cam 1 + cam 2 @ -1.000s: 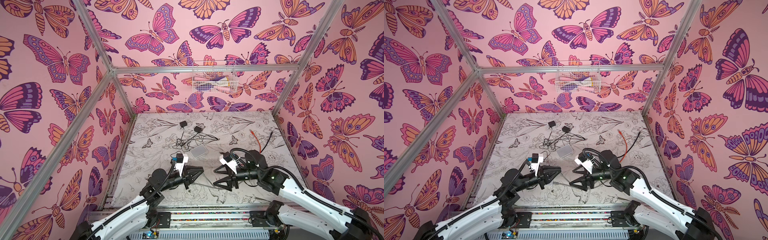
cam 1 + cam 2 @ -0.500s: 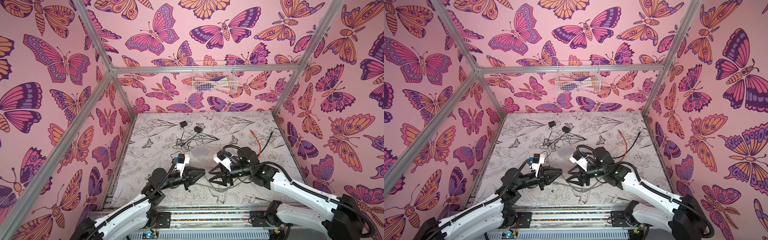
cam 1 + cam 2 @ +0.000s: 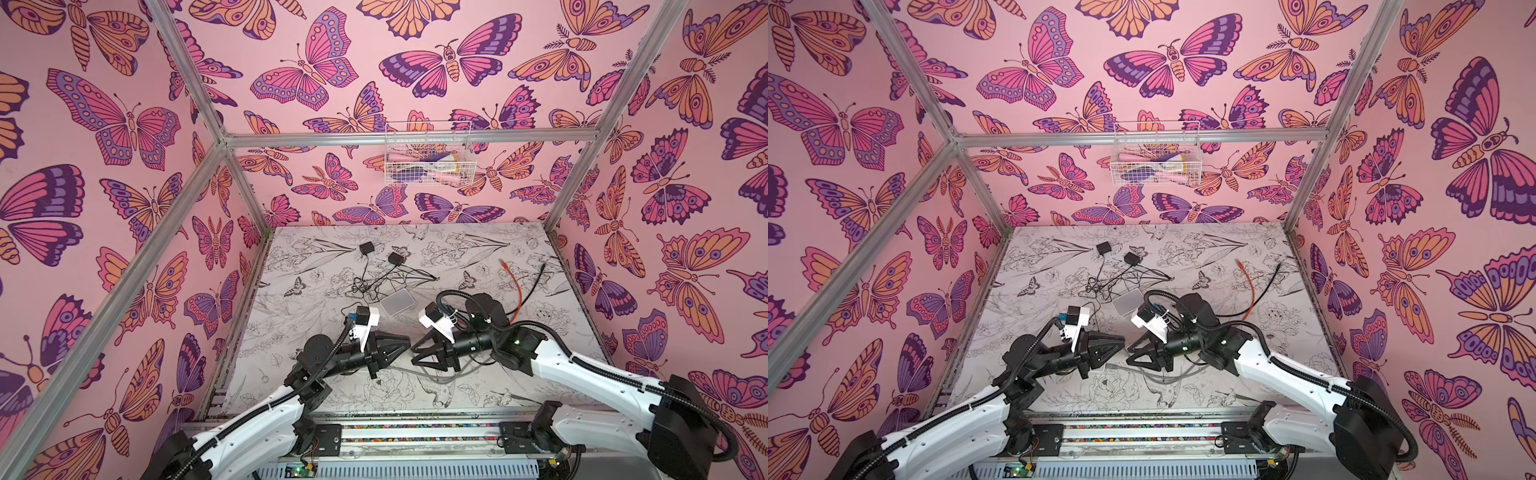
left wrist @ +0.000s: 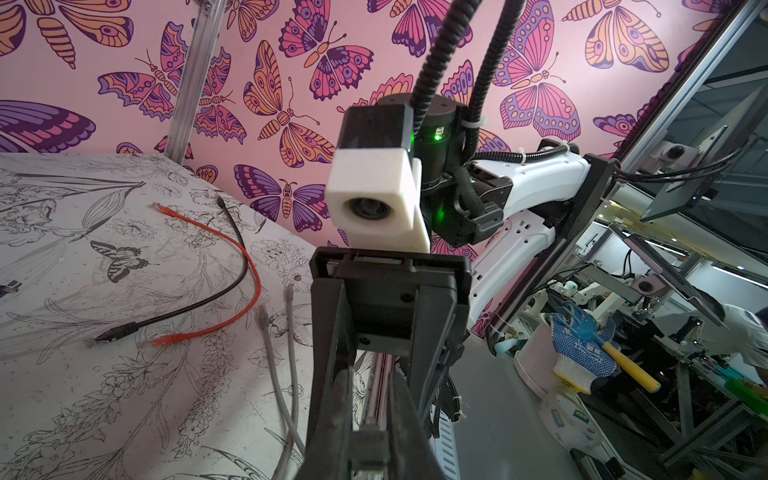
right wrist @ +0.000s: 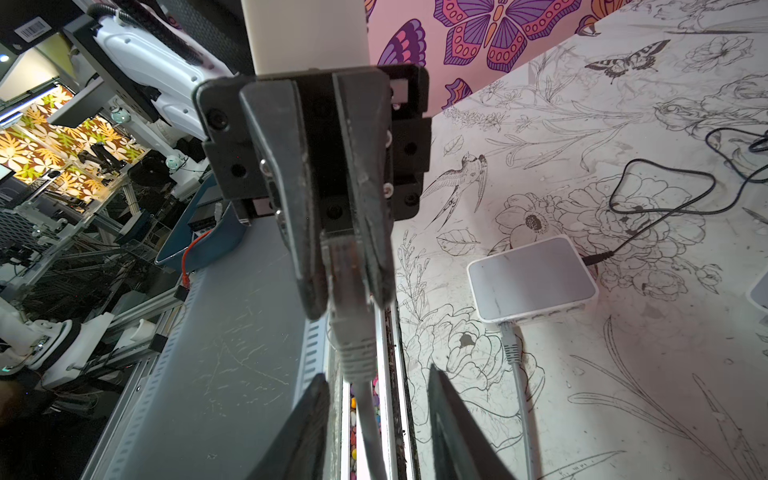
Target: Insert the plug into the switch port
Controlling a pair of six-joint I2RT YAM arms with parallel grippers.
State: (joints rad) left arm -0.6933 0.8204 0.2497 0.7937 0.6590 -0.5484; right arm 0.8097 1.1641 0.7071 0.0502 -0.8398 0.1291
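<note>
My left gripper hangs high over the front of the table, shut on a grey plug. In the right wrist view the plug sits between the left gripper's fingers, and its grey cable runs toward the camera. My right gripper faces the left one tip to tip. Its jaws are open on either side of that cable, clear of it. The switch is a small white box lying flat under my left gripper, with another grey cable plugged into its side.
An orange cable and a black cable lie at the right back. Two black adapters with tangled thin leads lie behind the switch. A wire basket hangs on the back wall. Slack grey cable lies under the grippers.
My right gripper has moved left up to the left gripper's tip, and its jaws have narrowed around the cable behind the plug. The left gripper has kept its hold and barely moved.
</note>
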